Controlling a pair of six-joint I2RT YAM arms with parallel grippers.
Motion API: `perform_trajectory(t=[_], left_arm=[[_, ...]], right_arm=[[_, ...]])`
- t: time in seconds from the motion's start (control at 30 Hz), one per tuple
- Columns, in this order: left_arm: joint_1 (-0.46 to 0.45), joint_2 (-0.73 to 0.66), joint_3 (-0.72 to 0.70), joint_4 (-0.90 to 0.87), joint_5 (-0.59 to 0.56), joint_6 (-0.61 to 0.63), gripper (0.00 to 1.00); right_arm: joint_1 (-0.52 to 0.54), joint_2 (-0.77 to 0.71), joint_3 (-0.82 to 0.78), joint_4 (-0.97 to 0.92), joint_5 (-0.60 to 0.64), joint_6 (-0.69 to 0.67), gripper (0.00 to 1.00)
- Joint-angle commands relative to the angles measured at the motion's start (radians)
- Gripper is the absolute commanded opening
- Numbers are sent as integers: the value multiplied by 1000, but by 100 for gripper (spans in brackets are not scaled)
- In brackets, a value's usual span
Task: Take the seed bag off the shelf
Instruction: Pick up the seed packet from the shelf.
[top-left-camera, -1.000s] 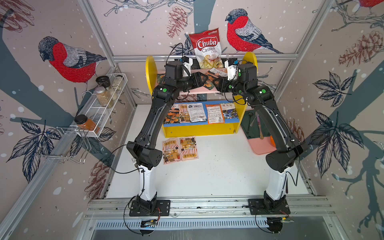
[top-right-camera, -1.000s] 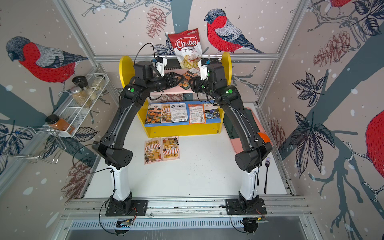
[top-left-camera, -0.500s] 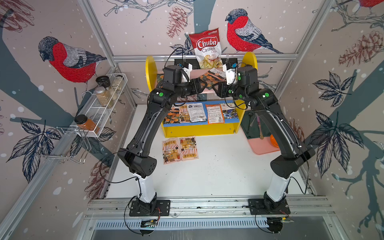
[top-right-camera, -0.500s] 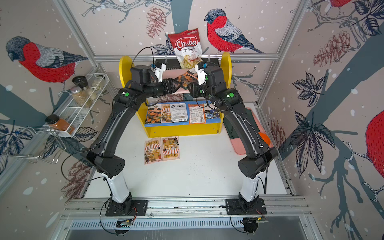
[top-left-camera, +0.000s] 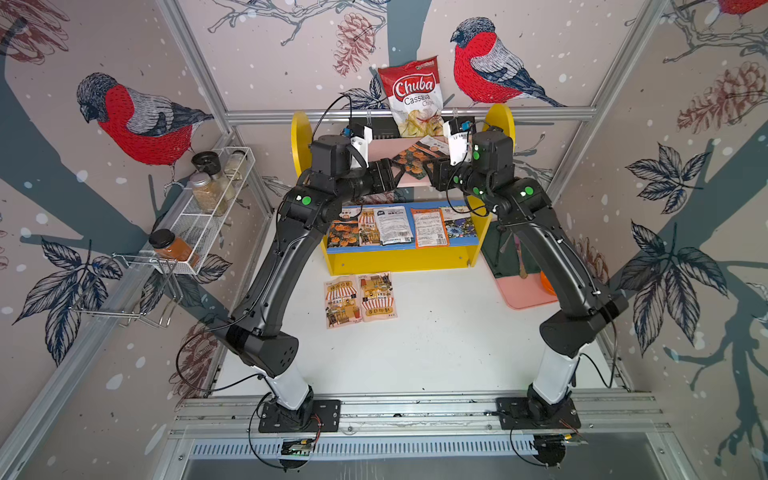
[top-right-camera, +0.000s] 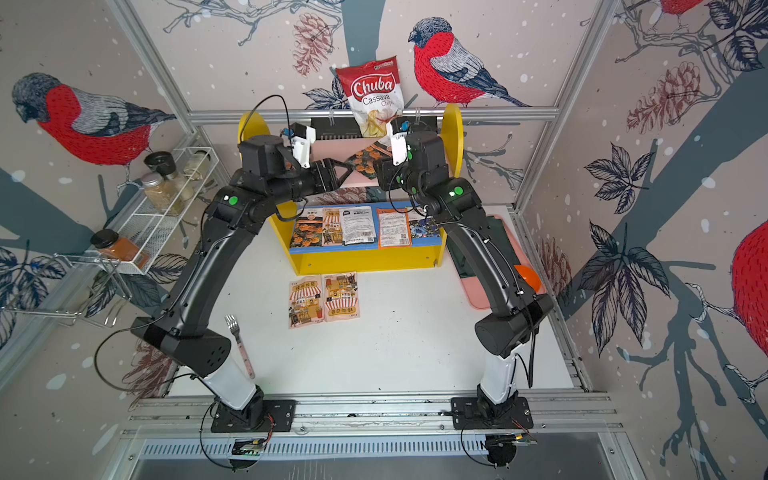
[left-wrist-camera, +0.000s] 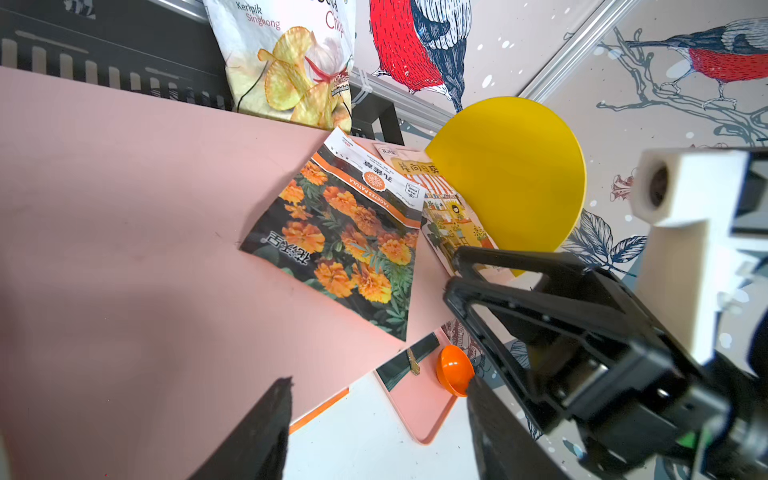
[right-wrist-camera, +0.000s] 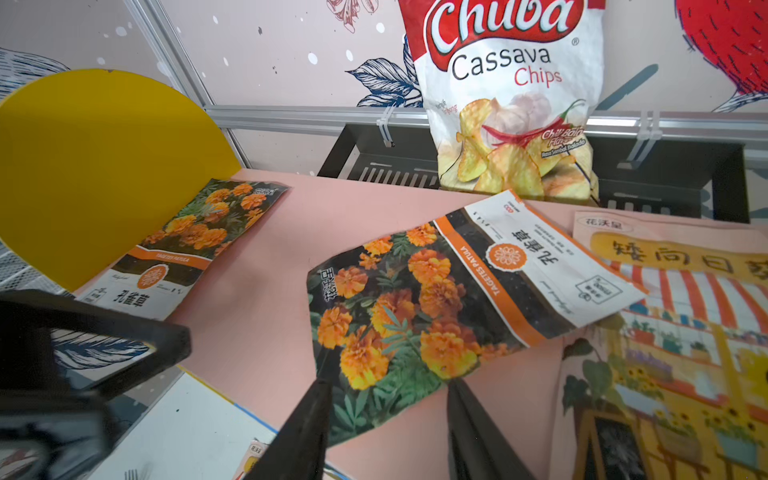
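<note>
The shelf (top-left-camera: 399, 262) has yellow round-topped sides, a pink upper board (left-wrist-camera: 124, 249) and a blue lower board. A seed bag (right-wrist-camera: 415, 316) printed with orange marigolds lies askew on the pink board, also seen in both top views (top-left-camera: 413, 160) (top-right-camera: 365, 158) and from the left wrist (left-wrist-camera: 345, 241). My right gripper (right-wrist-camera: 388, 380) (top-left-camera: 428, 170) is open, and its fingers straddle the bag's near corner. My left gripper (left-wrist-camera: 378, 380) (top-left-camera: 397, 174) faces it over the board's front edge, open and empty.
A second marigold bag (right-wrist-camera: 195, 241) and a yellow illustrated bag (right-wrist-camera: 685, 299) share the pink board. Several bags line the blue board (top-left-camera: 399, 226); two lie on the table (top-left-camera: 359, 299). Nearby are a chips bag (top-left-camera: 415, 99), wire spice rack (top-left-camera: 208, 208), pink tray (top-left-camera: 519, 286) and fork (top-right-camera: 241, 349).
Both arms' elbows have sunk lower and outward, and the wrists have shifted slightly. My left jaws stand a little wider. The marigold bag is still on the pink board.
</note>
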Motion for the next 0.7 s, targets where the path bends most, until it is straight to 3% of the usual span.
perform_trajectory(t=[0.0, 0.13, 0.37, 0.67], left_arm=[[6, -28, -31, 66, -23, 25, 70], [8, -64, -85, 69, -30, 31, 74], [8, -113, -148, 82, -29, 44, 97], [10, -143, -192, 102, -33, 50, 97]], right_arm=[[7, 47, 41, 67, 89, -83, 51], [10, 118, 94, 68, 149, -130, 54], [20, 164, 127, 101, 190, -185, 55], [20, 160, 168, 19, 161, -205, 55]])
